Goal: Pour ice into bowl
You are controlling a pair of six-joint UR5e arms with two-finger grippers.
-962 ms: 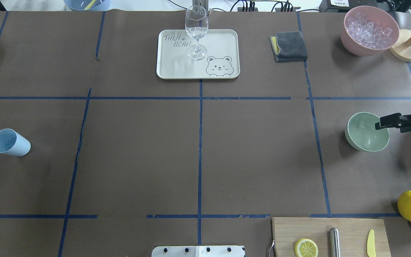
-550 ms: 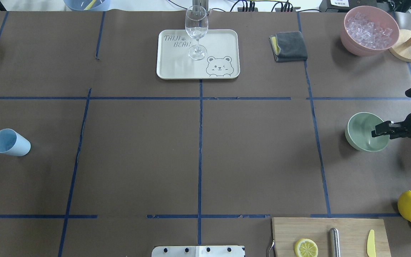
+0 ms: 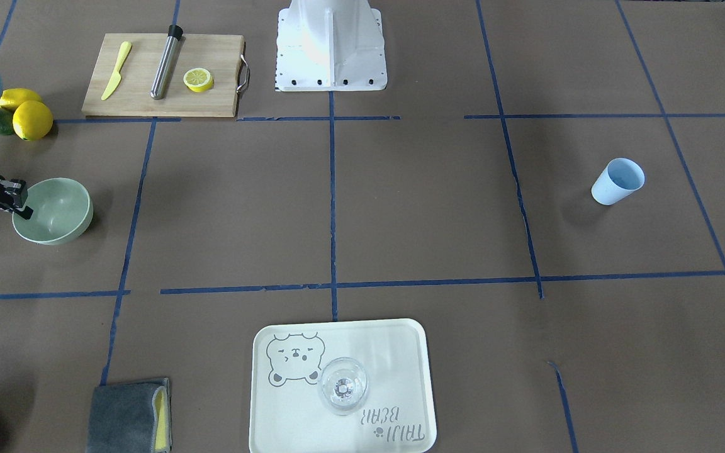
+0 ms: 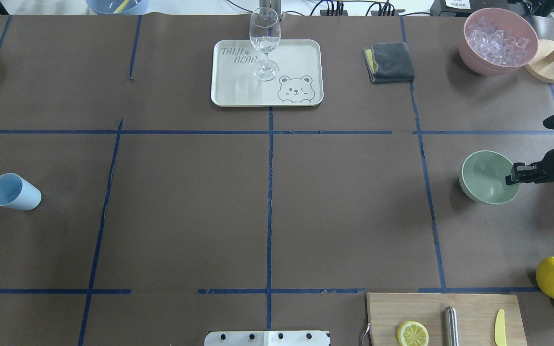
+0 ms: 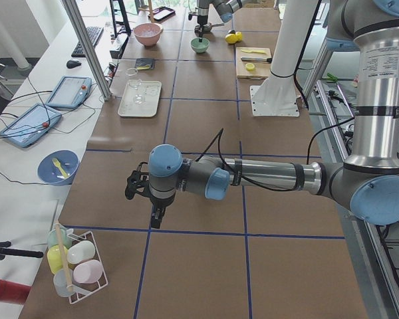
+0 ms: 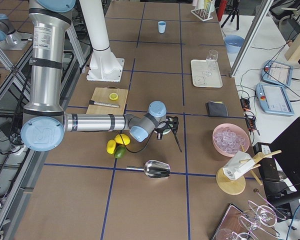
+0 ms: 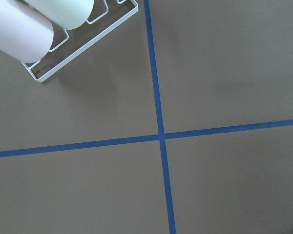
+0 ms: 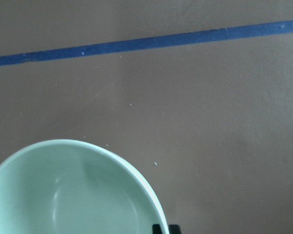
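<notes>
Bowl (image 4: 480, 179) rim gripped by right claw (image 4: 511, 174)

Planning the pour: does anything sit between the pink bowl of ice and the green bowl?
Nothing visible does: only bare paper and a blue tape line lie between the ice in the pink bowl and the green bowl. The wooden stand base and grey cloth sit aside. The right pincer is at the green bowl's rim.

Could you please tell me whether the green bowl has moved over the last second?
Yes. In the overhead view the bowl has shifted slightly to the left, closer to the blue tape line that runs up the table beside it.
</notes>
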